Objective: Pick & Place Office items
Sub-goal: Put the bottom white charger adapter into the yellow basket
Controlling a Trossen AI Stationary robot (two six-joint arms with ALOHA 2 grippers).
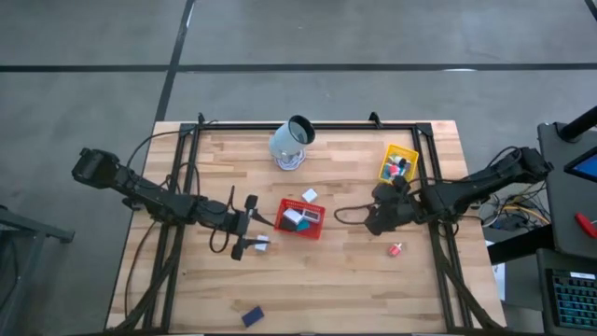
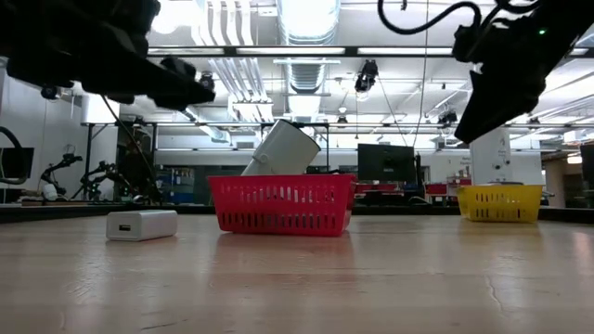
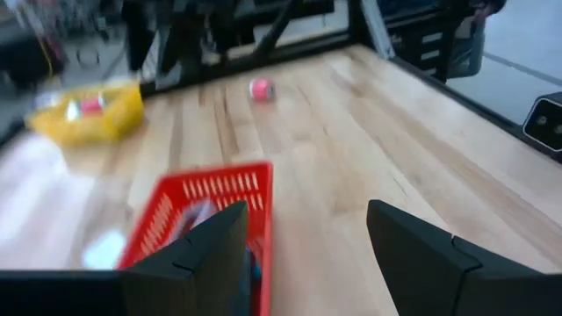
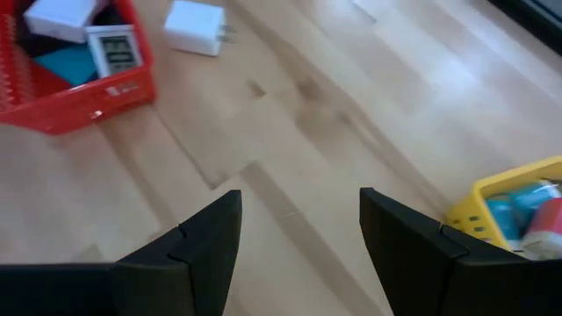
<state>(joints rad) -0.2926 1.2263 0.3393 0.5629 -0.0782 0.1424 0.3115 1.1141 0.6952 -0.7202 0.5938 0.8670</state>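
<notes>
On the wooden worktop, a dark blue block lies alone near the front edge. The left gripper hovers just left of the red tray, jaws open and empty, with a white block beside it. The red tray holds white, black and teal items; a white charger sits just behind it, and a pale cup lies tipped farther back. The right gripper hangs right of the red tray, jaws open and empty. A small pink-red piece lies nearby. The yellow tray holds several items.
</notes>
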